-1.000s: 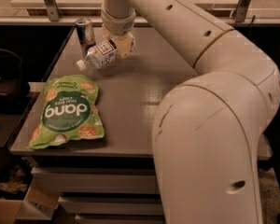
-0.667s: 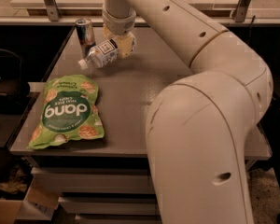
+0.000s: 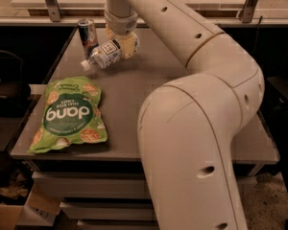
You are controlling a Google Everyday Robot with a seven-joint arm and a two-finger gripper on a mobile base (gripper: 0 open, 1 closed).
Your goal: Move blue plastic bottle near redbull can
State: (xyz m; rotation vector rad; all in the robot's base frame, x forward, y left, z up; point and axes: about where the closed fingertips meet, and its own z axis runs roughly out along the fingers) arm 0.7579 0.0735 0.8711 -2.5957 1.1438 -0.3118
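The fingers [image 3: 128, 43] of the gripper [image 3: 117, 49] are opening at the tilted blue plastic bottle [image 3: 104, 55], unmoved near the counter's [image 3: 125, 83] far left corner, just beside the redbull can [image 3: 88, 32]; we judge only release remains.

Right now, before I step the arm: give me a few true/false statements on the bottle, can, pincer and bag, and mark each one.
1. The blue plastic bottle stands upright. False: it is tipped over, white cap pointing toward the picture's lower left.
2. The redbull can stands upright near the back of the table. True.
3. The pincer hangs over the green chip bag. False: it is at the bottle's base end, close to the can.
4. The green chip bag lies flat toward the table's front edge, apart from the bottle. True.
5. The can is lying inside the bag. False: it stands on the table behind the bag.
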